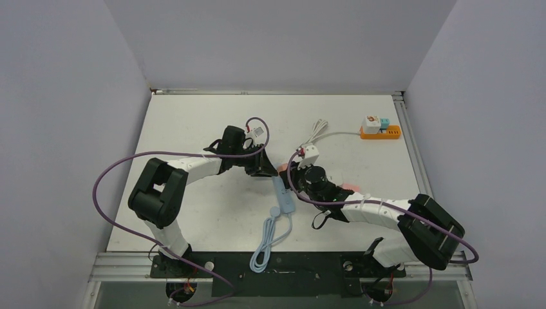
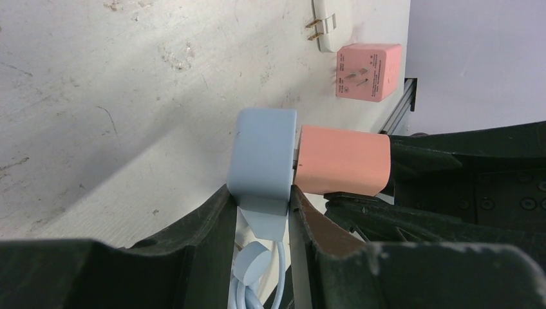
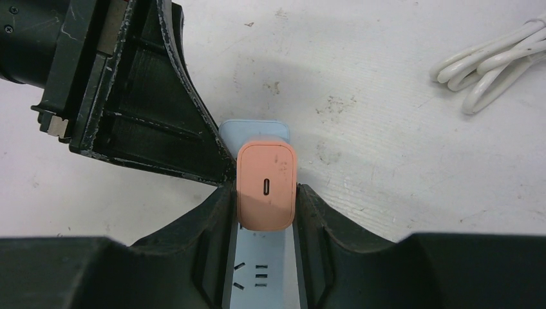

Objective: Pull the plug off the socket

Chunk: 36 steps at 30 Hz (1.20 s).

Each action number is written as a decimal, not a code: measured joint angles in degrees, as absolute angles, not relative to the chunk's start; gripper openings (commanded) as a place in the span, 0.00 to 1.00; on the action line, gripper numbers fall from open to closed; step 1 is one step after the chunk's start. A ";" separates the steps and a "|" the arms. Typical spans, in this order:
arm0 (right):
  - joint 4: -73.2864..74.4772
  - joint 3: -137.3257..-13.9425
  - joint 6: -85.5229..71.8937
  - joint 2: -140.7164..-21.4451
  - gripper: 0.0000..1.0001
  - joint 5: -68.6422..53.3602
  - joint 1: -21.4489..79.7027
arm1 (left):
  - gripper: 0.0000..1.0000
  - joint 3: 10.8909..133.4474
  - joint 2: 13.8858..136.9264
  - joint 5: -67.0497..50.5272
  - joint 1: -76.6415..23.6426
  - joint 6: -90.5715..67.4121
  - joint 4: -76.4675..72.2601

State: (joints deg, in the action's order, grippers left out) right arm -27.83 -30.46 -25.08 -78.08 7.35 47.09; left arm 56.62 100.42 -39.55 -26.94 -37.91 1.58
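The socket is a light blue power strip (image 1: 285, 196), held up over the middle of the table. My left gripper (image 2: 261, 206) is shut on its end block (image 2: 264, 154). A pink plug (image 2: 344, 159) sticks out of the strip's face, with only a thin gap between them. My right gripper (image 3: 265, 206) is shut on that pink plug (image 3: 266, 187), one finger on each side. The strip's empty outlets (image 3: 257, 273) show below the plug. In the top view the two grippers meet at the strip's far end (image 1: 281, 171).
A second pink adapter (image 2: 368, 71) lies loose, prongs showing, beside a white plug (image 2: 328, 22). A coiled white cable (image 3: 496, 71) runs to an orange power strip (image 1: 380, 132) at the back right. The blue cord is bundled near the front edge (image 1: 265, 248).
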 measured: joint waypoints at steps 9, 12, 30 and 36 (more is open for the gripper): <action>-26.52 -31.20 -23.33 -78.08 0.05 12.01 49.50 | 0.00 56.62 100.42 -39.99 -26.94 -37.76 1.61; -26.39 -31.29 -23.35 -78.08 0.05 12.03 49.50 | 0.00 56.62 100.42 -39.99 -26.94 -37.74 1.61; -29.19 -29.82 -31.46 -78.81 0.05 -7.55 38.22 | 0.00 57.06 100.97 -39.44 -26.98 -37.82 0.80; -31.73 -29.34 -33.95 -80.47 0.05 -11.75 35.90 | 0.00 57.06 101.08 -38.76 -26.96 -38.19 0.82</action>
State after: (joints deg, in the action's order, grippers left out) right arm -31.73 -29.34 -33.95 -80.47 -11.75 35.90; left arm 57.06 101.08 -38.76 -26.96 -38.20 0.82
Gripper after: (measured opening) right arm 0.327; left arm 0.281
